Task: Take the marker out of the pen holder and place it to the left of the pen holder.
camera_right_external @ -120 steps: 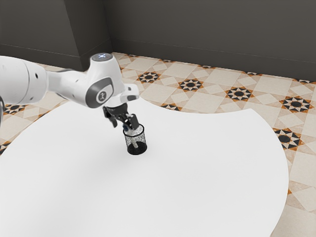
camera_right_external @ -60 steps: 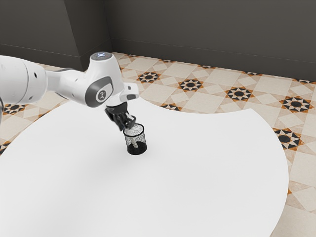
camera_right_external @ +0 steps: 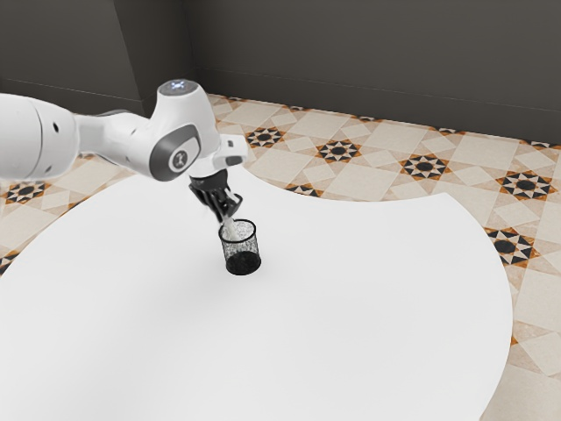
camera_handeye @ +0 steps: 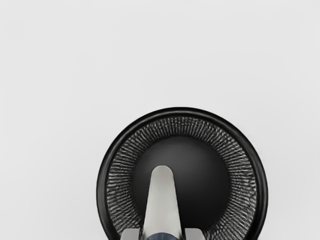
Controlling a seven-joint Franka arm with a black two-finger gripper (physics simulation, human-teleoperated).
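Rising since the earlier frame, the gripper (camera_right_external: 228,209) is drawing the marker (camera_handeye: 162,205) upward, its fingers pinching it from two sides. The marker's lower end is hanging higher now but is still staying inside the rim of the black mesh pen holder (camera_right_external: 243,263), which is standing upright. White tabletop (camera_right_external: 351,307) is stretching all around the holder, reaching widest toward the exterior view's bottom and right, while its curved edge is running behind

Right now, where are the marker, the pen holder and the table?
Marker (camera_handeye: 162,202): wrist view, its pale body.
Pen holder (camera_handeye: 182,111): wrist view, its black rim.
Table (camera_right_external: 368,307): exterior view, its white top.
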